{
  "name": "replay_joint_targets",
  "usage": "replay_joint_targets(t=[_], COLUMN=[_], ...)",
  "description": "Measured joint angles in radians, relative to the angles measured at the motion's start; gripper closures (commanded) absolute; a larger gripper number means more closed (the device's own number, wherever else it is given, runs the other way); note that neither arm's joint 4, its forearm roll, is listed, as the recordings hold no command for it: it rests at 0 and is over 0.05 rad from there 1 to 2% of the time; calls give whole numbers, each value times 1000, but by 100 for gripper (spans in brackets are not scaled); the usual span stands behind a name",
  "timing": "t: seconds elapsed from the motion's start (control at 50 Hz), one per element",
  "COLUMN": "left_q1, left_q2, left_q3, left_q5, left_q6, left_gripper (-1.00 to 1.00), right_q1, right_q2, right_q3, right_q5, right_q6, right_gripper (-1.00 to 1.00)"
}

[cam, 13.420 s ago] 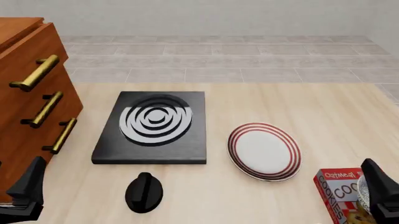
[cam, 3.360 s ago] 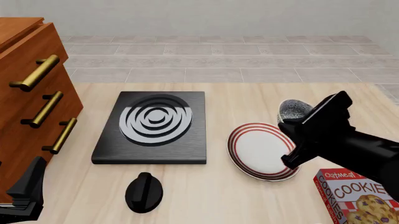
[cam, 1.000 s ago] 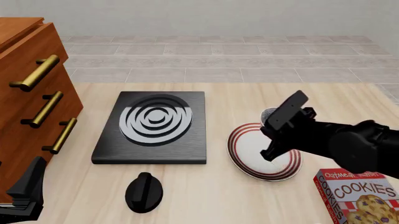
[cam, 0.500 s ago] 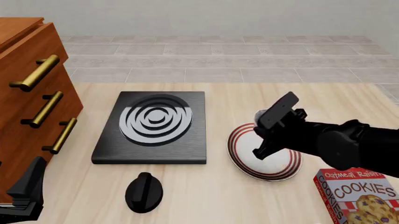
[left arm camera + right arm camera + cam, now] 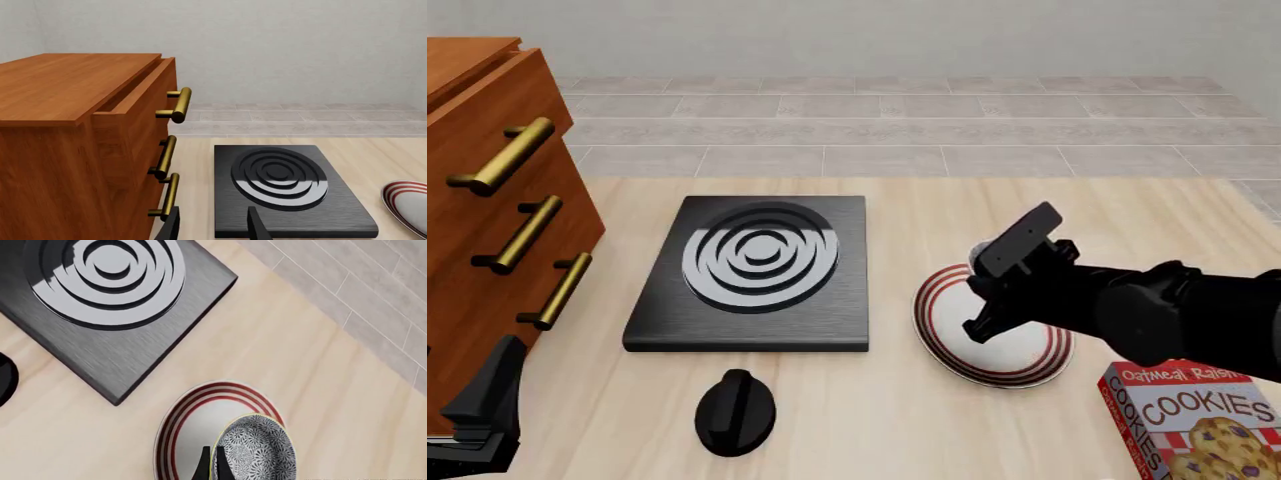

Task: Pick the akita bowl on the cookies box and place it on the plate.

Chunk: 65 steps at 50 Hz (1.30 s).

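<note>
Gripping the rim of the akita bowl (image 5: pixel 257 450), the right end effector (image 5: pixel 213 465) hangs over the plate (image 5: pixel 183 427); in the right wrist view its two fingers stand nearly together with the bowl's edge pinched between them, and the speckled inside faces up over the plate's far side. In the front view the right end effector (image 5: pixel 985 300) hides most of the bowl, so only a sliver of it (image 5: pixel 980 249) peeps out behind the black housing. Whether the bowl's base already touches the plate (image 5: pixel 941 345) I cannot tell.

Compared with half a second ago the arm has crept a little further left and down, and since three seconds ago the bowl has come from beyond the plate's far right edge to a spot above it. My judgement: the carry is nearly done, and what is left is a short lowering and a release.

The cookies box (image 5: pixel 1194 420) sits bare at the near right corner of the table (image 5: pixel 961 430). The left end effector (image 5: pixel 212 227) is parked, fingers apart and holding nothing, looking toward the stove (image 5: pixel 754 272) and the wooden drawers (image 5: pixel 73 145). The black knob (image 5: pixel 735 411) lies near the stove's front edge.
</note>
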Motion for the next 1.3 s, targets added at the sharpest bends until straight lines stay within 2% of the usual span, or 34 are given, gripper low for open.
replay_joint_targets(t=[0.92, 1.3], left_q1=[0, 0], left_q2=[0, 0], left_q3=[0, 0], left_q5=[0, 0], left_q6=[0, 0], left_gripper=[-100, -100], right_q1=[-8, -3], right_q2=[40, 46], right_q3=[-5, -2], right_q5=[-38, -53], right_q6=[33, 78], right_gripper=[100, 100])
